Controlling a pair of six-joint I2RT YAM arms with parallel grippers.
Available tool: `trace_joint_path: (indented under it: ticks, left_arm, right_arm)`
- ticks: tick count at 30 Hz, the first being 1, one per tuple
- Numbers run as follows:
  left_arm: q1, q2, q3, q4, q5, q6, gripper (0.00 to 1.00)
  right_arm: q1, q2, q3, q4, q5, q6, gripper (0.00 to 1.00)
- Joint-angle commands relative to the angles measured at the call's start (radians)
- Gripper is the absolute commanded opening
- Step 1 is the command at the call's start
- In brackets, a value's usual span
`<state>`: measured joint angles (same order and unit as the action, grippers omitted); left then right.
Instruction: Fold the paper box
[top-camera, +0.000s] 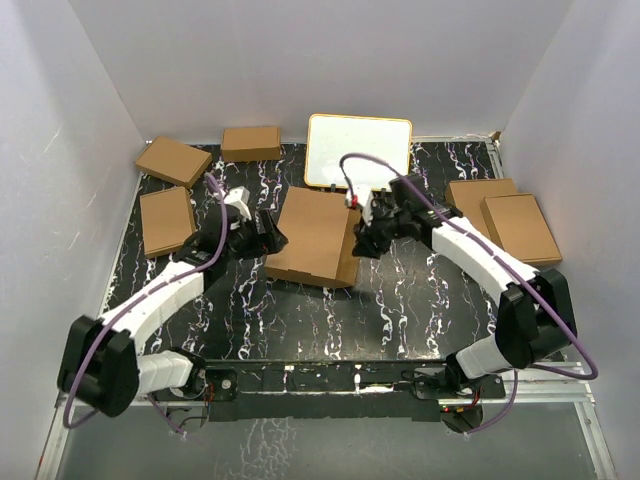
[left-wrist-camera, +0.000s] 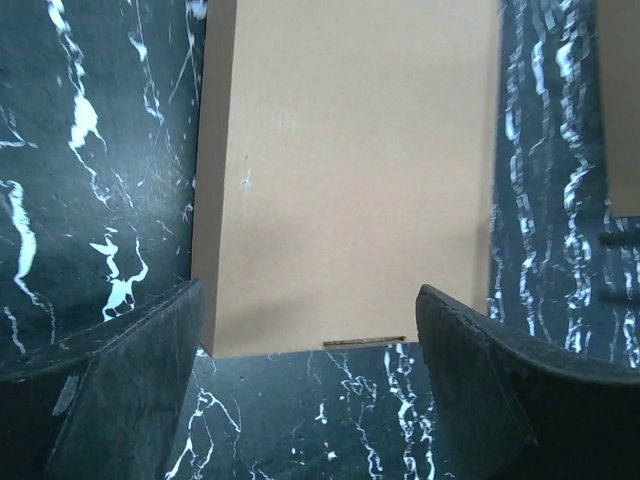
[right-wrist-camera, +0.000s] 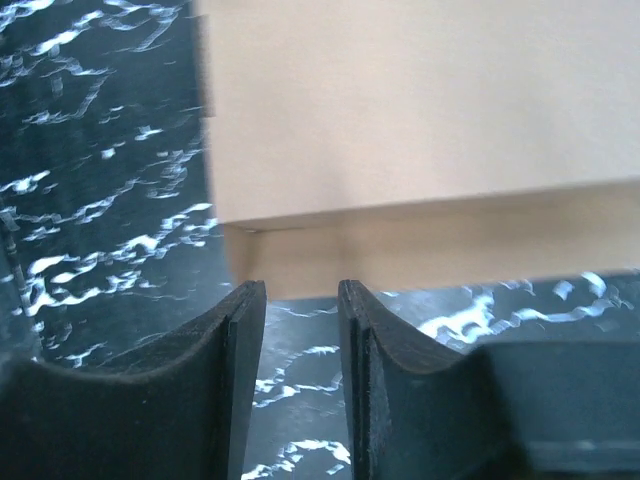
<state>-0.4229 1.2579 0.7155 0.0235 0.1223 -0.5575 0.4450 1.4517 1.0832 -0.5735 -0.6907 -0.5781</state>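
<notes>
One paper box (top-camera: 312, 235) lies folded and closed at the middle of the table (top-camera: 300, 320), flat lid up, its sides a little askew to the table's edges. Two grippers flank it, one on each side. The left gripper (top-camera: 268, 235) is held well above the table at the box's left side. In its wrist view its two fingers (left-wrist-camera: 120, 390) stand wide apart with nothing between them, and the box's end lies just beyond the tips on the dark marbled tabletop. The right gripper (top-camera: 362, 240) is at the box's right side. Its two fingers (right-wrist-camera: 235, 380) are parted by only a narrow gap and hold nothing. They point at the box's side wall just ahead, and I cannot tell whether the tips touch that wall. Around the paper box lie five smaller brown boxes. Three are on the left: one box (top-camera: 173, 160) in the far left corner, one box (top-camera: 250, 143) along the far edge, and one box (top-camera: 167, 221) by the left edge. Two are by the right edge, a farther box (top-camera: 478, 192) and a nearer box (top-camera: 522, 230), touching or overlapping. One white board (top-camera: 358, 150) with a tan frame lies at the far edge, just behind the paper box. Each of the two arms carries one purple cable.
</notes>
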Motion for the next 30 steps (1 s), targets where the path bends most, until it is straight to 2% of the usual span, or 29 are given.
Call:
trace_joint_path:
  ticks: [1,2,3,5,8,9,12,16,23,30]
  left_arm:
    - [0.003,-0.147,0.024,-0.126,-0.064,0.002,0.8]
    - [0.003,-0.175,0.008,-0.134,-0.059,-0.01,0.77]
    - [0.003,-0.203,-0.013,-0.14,-0.05,-0.032,0.72]
    - [0.003,-0.261,-0.059,-0.147,-0.029,-0.072,0.59]
    - [0.003,-0.347,-0.151,-0.137,0.002,-0.134,0.35]
    - [0.002,-0.372,-0.182,-0.13,0.012,-0.156,0.3]
    - [0.003,-0.426,-0.259,-0.107,0.042,-0.201,0.27]
    - [0.001,-0.417,-0.325,-0.028,0.097,-0.251,0.25]
    - [0.001,-0.27,-0.346,0.081,0.134,-0.252,0.25]
    - [0.001,-0.059,-0.279,0.121,0.118,-0.201,0.27]
  right_arm:
    - [-0.106,-0.014,-0.01,0.223,0.004,0.123,0.26]
    - [-0.122,-0.005,-0.01,0.278,0.036,0.147,0.13]
    - [-0.136,0.01,-0.002,0.319,0.068,0.156,0.08]
    - [-0.143,0.065,0.048,0.343,0.128,0.143,0.08]
    - [-0.143,0.187,0.179,0.33,0.19,0.102,0.08]
    - [-0.143,0.231,0.223,0.32,0.205,0.094,0.08]
    - [-0.143,0.385,0.365,0.268,0.231,0.079,0.08]
    - [-0.149,0.545,0.522,0.209,0.272,0.075,0.08]
    - [-0.152,0.682,0.666,0.167,0.315,0.041,0.08]
    - [-0.152,0.715,0.691,0.121,0.205,-0.036,0.08]
